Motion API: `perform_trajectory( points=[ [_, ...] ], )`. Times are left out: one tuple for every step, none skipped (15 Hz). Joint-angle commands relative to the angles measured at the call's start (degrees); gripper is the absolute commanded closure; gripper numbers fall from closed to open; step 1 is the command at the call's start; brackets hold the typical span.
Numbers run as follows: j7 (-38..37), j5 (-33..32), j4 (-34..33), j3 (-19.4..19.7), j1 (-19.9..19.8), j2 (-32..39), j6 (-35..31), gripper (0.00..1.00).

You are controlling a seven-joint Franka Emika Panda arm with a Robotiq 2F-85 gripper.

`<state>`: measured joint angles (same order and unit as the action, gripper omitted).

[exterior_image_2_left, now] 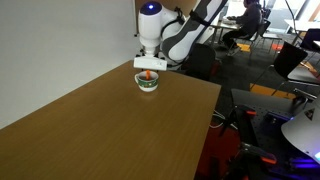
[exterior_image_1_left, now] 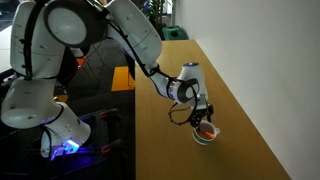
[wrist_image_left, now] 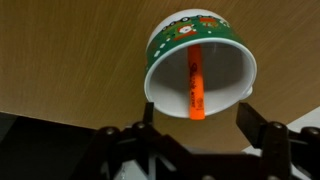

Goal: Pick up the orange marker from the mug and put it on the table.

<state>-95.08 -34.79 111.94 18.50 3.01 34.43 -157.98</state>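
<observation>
The mug [wrist_image_left: 229, 66] is white inside with a green, red-patterned outside. It stands on the wood-grain table [wrist_image_left: 70, 60] near its edge. The orange marker [wrist_image_left: 195, 82] leans inside the mug, one end sticking over the rim toward my gripper. My gripper [wrist_image_left: 196, 118] is open, its two dark fingers spread either side of the marker's near end, just above the mug. In both exterior views the gripper [exterior_image_1_left: 199, 117] [exterior_image_2_left: 147, 66] hangs straight over the mug [exterior_image_1_left: 205, 135] [exterior_image_2_left: 148, 83], with the marker [exterior_image_1_left: 206, 129] [exterior_image_2_left: 148, 76] showing as an orange spot.
The table's edge runs close to the mug in an exterior view [exterior_image_2_left: 215, 95], with dark floor and office chairs beyond. The long tabletop [exterior_image_1_left: 235, 90] stretches away from the mug. The arm's white base [exterior_image_1_left: 70, 141] stands beside the table.
</observation>
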Motion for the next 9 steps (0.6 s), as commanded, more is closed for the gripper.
perform_trajectory(
  points=[
    [4.0,3.8,-2.2,0.7,0.0,2.1,-2.6,0.23],
    [4.8,4.7,-2.5,1.1,0.2,2.4,-2.9,0.18],
    [5.8,5.7,-2.9,1.4,0.3,2.7,-3.1,0.18],
    [6.6,6.6,-3.3,1.8,0.5,3.0,-3.2,0.17],
    [7.5,7.7,-3.7,2.1,0.6,3.4,-3.2,0.15],
    [8.4,8.5,-4.3,2.3,0.6,3.8,-3.0,0.15],
    [9.3,9.4,-5.0,2.4,0.6,4.3,-2.8,0.13],
    [9.9,10.1,-5.5,2.6,0.7,4.7,-2.6,0.15],
    [10.5,10.8,-6.1,2.8,0.8,5.4,-2.4,0.16]
  ],
)
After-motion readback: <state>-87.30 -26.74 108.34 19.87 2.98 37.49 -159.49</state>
